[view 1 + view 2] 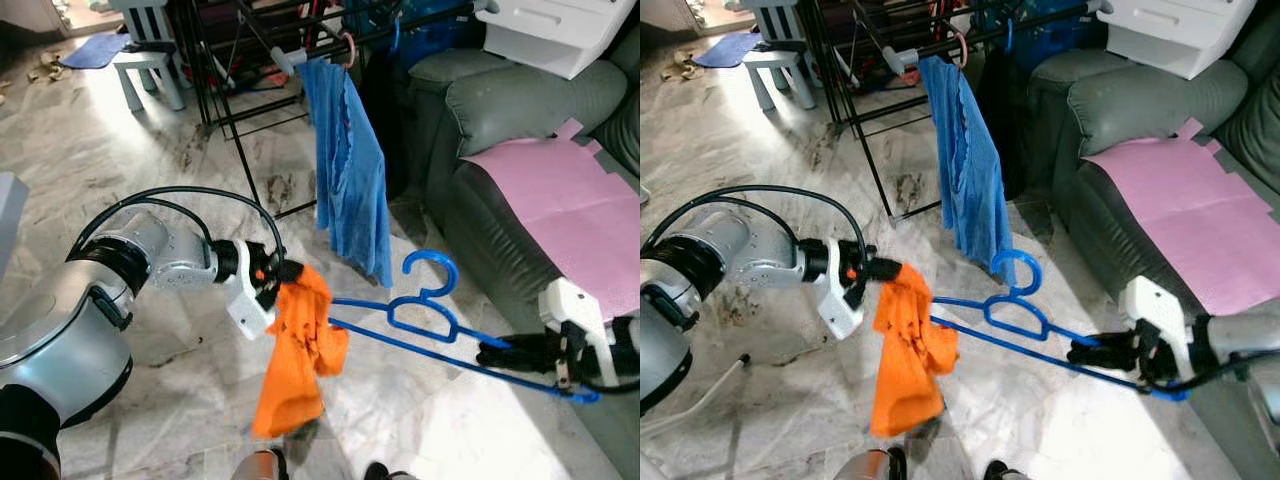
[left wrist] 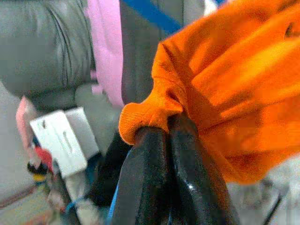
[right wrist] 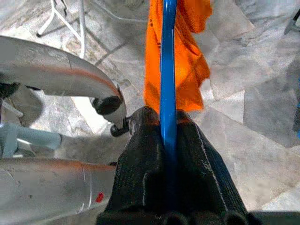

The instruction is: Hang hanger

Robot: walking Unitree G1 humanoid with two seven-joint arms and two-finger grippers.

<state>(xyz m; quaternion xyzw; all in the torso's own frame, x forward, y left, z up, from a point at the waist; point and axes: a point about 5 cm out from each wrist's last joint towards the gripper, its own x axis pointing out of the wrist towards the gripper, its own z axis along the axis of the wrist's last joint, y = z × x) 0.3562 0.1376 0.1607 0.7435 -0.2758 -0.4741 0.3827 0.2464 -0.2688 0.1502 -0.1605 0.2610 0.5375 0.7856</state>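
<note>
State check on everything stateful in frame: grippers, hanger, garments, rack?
left gripper: fingers shut on the orange garment's edge
right gripper: fingers shut on the blue hanger's bar
blue hanger: held off the floor, lying roughly level, hook up, not on the rack
orange garment: hanging limp over the hanger's far end
blue garment: hanging from the drying rack
drying rack: standing, unfolded

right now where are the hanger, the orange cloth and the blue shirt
hanger (image 1: pixel 432 262), left eye view, on its hook
orange cloth (image 1: pixel 300 360), left eye view, mid fabric
blue shirt (image 1: pixel 965 170), right eye view, mid fabric
</note>
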